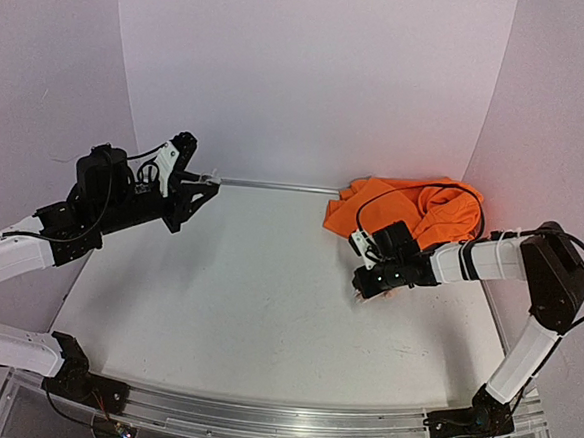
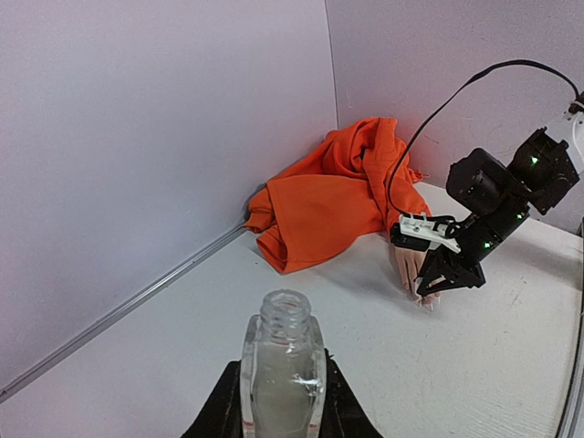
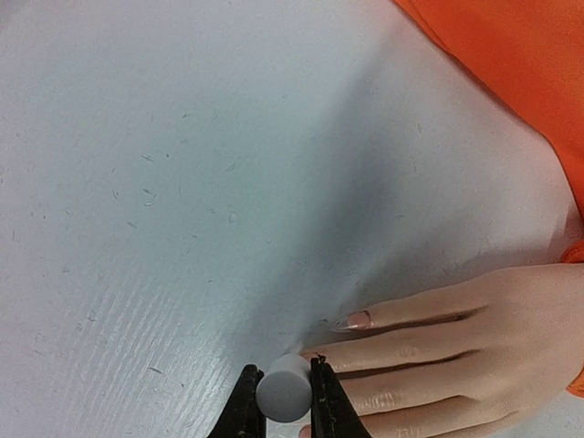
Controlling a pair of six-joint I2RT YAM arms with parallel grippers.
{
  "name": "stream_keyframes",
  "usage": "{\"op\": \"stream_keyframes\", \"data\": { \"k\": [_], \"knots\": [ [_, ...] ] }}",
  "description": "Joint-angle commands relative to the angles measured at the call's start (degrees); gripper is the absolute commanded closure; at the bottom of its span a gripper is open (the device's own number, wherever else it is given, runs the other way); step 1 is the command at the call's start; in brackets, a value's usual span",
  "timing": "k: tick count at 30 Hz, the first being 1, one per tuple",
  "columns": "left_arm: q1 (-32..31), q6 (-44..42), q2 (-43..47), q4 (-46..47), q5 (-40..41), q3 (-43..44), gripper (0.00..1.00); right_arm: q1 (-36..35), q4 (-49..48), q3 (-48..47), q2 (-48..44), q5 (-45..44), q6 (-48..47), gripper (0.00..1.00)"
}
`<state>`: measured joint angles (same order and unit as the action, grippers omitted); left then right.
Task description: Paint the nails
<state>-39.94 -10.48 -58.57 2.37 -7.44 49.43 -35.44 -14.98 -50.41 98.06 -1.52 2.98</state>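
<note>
The right gripper [image 3: 282,401] has its jaws pinched tight on a small grey cap [image 3: 285,383], seen end-on, so any brush under it is hidden. It's right at the fingertips of the mannequin hand [image 3: 456,356], which lies flat on the white surface [image 3: 182,182] with its orange sleeve [image 2: 338,201] bunched behind it in the far corner. One of the nails [image 3: 359,319] shows just beside the cap, and it's tiny. Well apart on the other side, the left gripper [image 2: 283,415] has its jaws clamped on an open clear bottle [image 2: 283,356]. The danger, I reckon, is that small target: a slight drift smears skin or surface, and pressing down could nudge the loose hand. Tip that uncapped bottle and it spills.
</note>
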Motion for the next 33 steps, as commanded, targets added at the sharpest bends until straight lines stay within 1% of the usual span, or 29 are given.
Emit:
{"op": "stream_keyframes", "data": {
  "k": [1, 12, 14, 17, 21, 33],
  "knots": [
    [0.3, 0.58, 0.57, 1.77, -0.65, 0.58, 1.0, -0.33, 1.27, -2.19, 0.63, 1.74, -0.26, 1.0],
    [0.3, 0.55, 0.43, 1.8, -0.73, 0.66, 1.0, -0.33, 1.29, -1.7, -0.31, 5.02, -0.28, 1.0],
    [0.3, 0.61, 0.47, 1.79, -0.73, 0.66, 1.0, -0.33, 0.82, -1.28, -1.74, 3.61, 0.04, 1.0],
    [0.3, 0.57, 0.55, 1.77, -0.75, 0.61, 1.0, -0.33, -0.64, 0.22, -4.64, -1.54, 0.72, 1.0],
    [0.3, 0.62, 0.51, 1.75, -0.75, 0.62, 1.0, -0.33, -0.49, -0.12, -4.22, -4.86, 1.24, 1.0],
    [0.3, 0.58, 0.46, 1.75, -0.73, 0.59, 1.0, -0.33, 0.83, -0.74, -1.52, -3.27, 0.58, 1.0]
  ]
}}
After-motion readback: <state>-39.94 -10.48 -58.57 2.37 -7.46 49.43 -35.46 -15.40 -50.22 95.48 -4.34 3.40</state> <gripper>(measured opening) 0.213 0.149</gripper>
